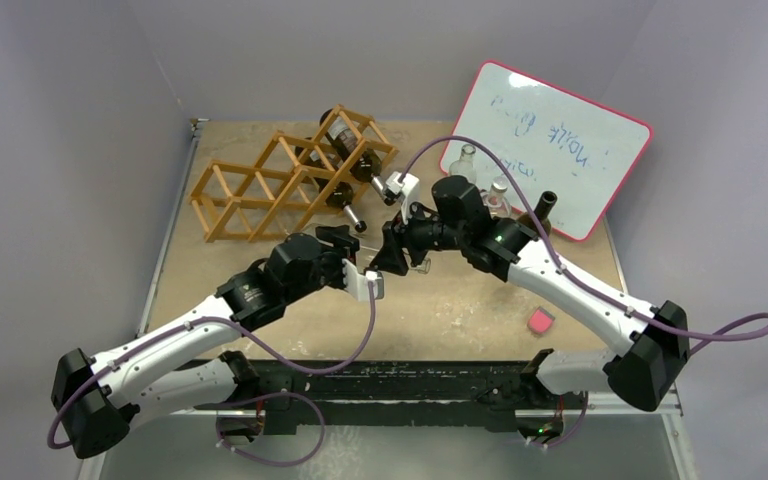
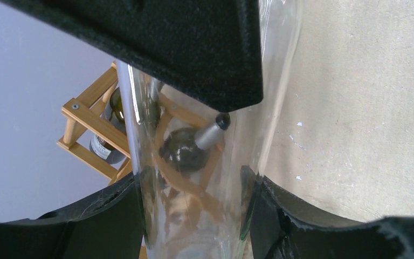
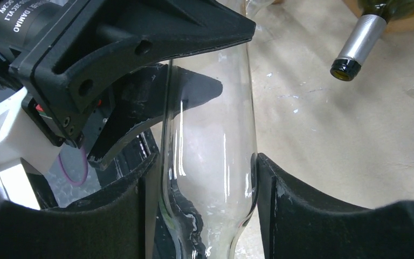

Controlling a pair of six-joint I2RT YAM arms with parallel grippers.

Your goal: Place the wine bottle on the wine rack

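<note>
A clear glass wine bottle (image 2: pixel 194 178) is held between both grippers above the middle of the table; it also shows in the right wrist view (image 3: pixel 210 135). My left gripper (image 2: pixel 194 183) is shut on its body. My right gripper (image 3: pixel 205 162) is shut on it near the shoulder, where it narrows. In the top view the left gripper (image 1: pixel 358 256) and right gripper (image 1: pixel 392 250) meet tip to tip. The wooden wine rack (image 1: pixel 260 190) stands at the back left, just beyond them, with two dark bottles (image 1: pixel 345 135) lying in it. It also shows through the glass in the left wrist view (image 2: pixel 86 116).
A pink-framed whiteboard (image 1: pixel 550 145) leans at the back right, with two clear bottles (image 1: pixel 467 160) and a dark bottle (image 1: pixel 542 207) in front of it. A small pink object (image 1: pixel 539 321) lies at the front right. A dark bottle's neck (image 3: pixel 356 48) juts from the rack.
</note>
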